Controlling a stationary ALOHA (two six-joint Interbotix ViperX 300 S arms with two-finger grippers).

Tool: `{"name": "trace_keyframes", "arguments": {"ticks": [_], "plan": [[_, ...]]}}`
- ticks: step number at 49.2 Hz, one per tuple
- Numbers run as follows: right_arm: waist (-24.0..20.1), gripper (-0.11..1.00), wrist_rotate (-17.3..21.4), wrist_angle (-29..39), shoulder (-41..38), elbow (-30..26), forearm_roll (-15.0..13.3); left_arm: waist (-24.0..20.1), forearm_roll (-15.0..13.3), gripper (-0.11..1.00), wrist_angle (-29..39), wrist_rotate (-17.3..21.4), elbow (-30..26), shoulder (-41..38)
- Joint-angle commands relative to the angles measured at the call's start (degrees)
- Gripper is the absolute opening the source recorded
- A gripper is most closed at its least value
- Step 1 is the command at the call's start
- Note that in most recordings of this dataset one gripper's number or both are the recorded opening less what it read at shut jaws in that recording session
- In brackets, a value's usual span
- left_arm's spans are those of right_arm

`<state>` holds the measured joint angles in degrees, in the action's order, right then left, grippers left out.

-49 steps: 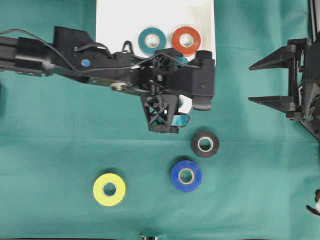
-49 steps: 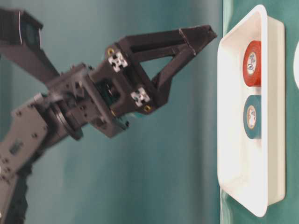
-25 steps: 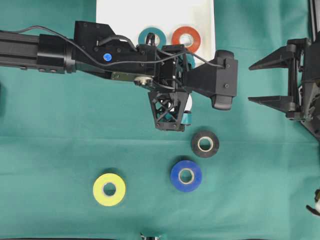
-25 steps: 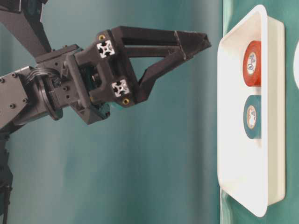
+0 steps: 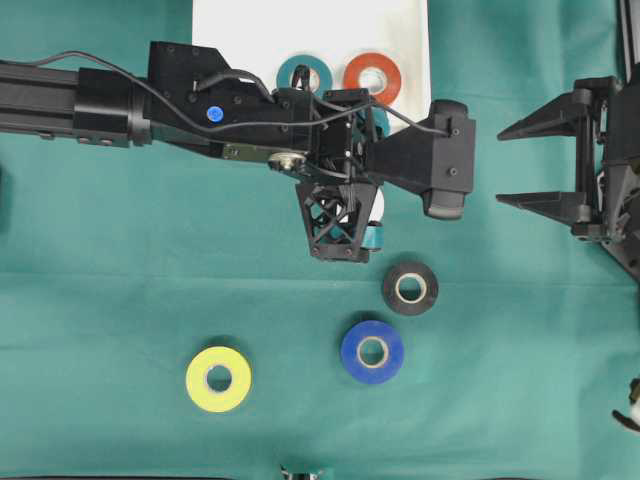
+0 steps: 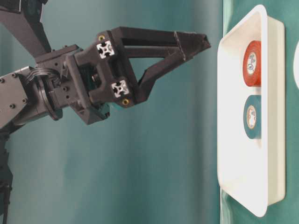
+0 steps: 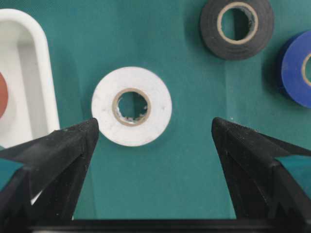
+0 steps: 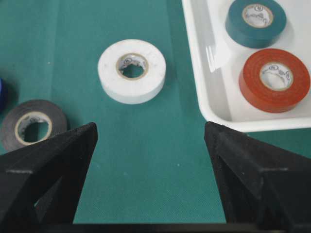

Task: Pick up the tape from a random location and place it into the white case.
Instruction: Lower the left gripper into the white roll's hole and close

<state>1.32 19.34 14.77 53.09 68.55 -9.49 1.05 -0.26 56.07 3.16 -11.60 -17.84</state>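
Left pincer (image 7: 153,145) hovers spread wide over the white tape (image 7: 131,112), empty, lining up the grab. The tape lies flat on the desk (image 5: 120,260), hole up, just beside the case (image 5: 240,30), probably untouched. Next: drop straight, straddle the ring, squeeze. Right pincer (image 5: 540,165) waits spread.

Overhead looks down; wrist views share white tape (image 7: 131,106).

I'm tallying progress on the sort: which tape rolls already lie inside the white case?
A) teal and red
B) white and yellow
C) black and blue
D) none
A: the teal roll and red roll lie inside the white case; the white roll sits on the cloth.
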Motion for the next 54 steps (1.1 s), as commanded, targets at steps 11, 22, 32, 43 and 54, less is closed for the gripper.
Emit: {"name": "trace_keyframes", "arguments": {"ticks": [11, 22, 32, 43, 54], "plan": [[0.09, 0.84, -0.09, -0.26, -0.35, -0.97, -0.09, -0.09, 0.09, 0.97, -2.46, -0.09, 0.35, 1.32], [0.09, 0.84, -0.09, -0.26, -0.35, -0.97, -0.18, 0.0, 0.18, 0.97, -6.77, -0.09, 4.13, 1.58], [0.09, 0.84, -0.09, -0.26, -0.35, -0.97, -0.09, 0.18, 0.18, 0.97, -9.4, -0.09, 7.29, 0.7], [0.09, 0.84, -0.09, -0.26, -0.44, -0.88, -0.09, 0.26, 0.18, 0.97, -13.36, -0.09, 9.93, -0.88], [0.09, 0.84, -0.09, -0.18, -0.62, -0.88, -0.09, 0.35, 0.18, 0.97, -16.26, -0.09, 11.34, -3.69]]}}
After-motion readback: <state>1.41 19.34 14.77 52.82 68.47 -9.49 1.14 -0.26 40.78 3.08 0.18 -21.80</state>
